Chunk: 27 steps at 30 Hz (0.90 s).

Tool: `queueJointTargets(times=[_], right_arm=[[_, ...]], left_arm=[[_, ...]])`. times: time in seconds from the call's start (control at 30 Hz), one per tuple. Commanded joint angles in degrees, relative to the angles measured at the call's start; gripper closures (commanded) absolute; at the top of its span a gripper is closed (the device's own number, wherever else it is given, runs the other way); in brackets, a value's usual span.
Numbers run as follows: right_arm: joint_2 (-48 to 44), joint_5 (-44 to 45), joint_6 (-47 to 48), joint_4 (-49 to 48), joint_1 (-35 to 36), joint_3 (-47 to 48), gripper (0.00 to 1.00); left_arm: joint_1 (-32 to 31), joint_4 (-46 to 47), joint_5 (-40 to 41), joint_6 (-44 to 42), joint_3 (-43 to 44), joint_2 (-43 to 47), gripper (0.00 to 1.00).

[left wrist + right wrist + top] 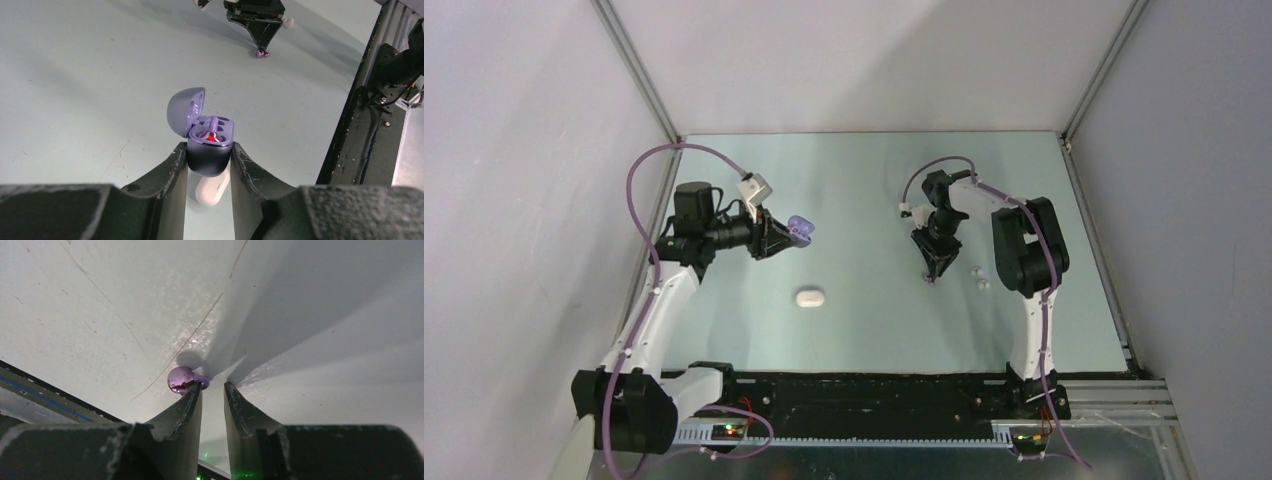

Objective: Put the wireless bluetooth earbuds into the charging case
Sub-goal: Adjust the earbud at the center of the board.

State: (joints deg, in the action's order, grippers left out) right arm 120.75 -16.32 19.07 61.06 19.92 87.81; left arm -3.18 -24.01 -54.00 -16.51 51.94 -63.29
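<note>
The left tool (209, 146) is clamped on the body of the purple case (210, 161), holding it above the bench (75, 75) with its lid (186, 111) swung open; one socket seems to hold a seated bud (214, 123) beside a red light, though it is too small to be sure. The right tool (213, 386) points down at the bench, its jaws a little apart and pinching nothing. The loose purple earbud (181, 379) lies on the bench against the tip of the finger on that view's left, mostly outside the gap; only its stub reaches in. The step in hand looks like picking up this earbud; to do it well, the tool should shift sideways until the earbud sits midway between the fingers, since closing from here would likely flick it away; a low, gentle, square pinch suits so round a thing. Two white earbuds (974, 270) lie just beside it; the white case (810, 297) rests between the arms.
</note>
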Motion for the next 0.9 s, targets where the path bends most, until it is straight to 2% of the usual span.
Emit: queueJointTargets(times=[0.0, 0.27, 0.57, 0.87], right_arm=[[-0.76, 2.52, -0.93, -3.44, 1.64, -0.61, 0.73], [-5.24, 1.91, -1.14, -4.47, 4.31, -0.63, 0.74], [-10.14, 3.75, -1.2, -8.12, 8.17, -6.39, 0.73], [-15.02, 3.73, 2.64, -10.88, 6.47, -8.09, 0.75]], left_arm=[[0.41, 3.43, 0.1, 0.35, -0.72, 2.25, 1.0], [0.38, 4.94, 0.2, 1.28, -2.55, 3.35, 1.0], [0.52, 6.52, 0.04, 2.08, -3.55, 3.92, 1.0], [0.54, 7.21, 0.07, 2.67, -3.87, 4.41, 1.0]])
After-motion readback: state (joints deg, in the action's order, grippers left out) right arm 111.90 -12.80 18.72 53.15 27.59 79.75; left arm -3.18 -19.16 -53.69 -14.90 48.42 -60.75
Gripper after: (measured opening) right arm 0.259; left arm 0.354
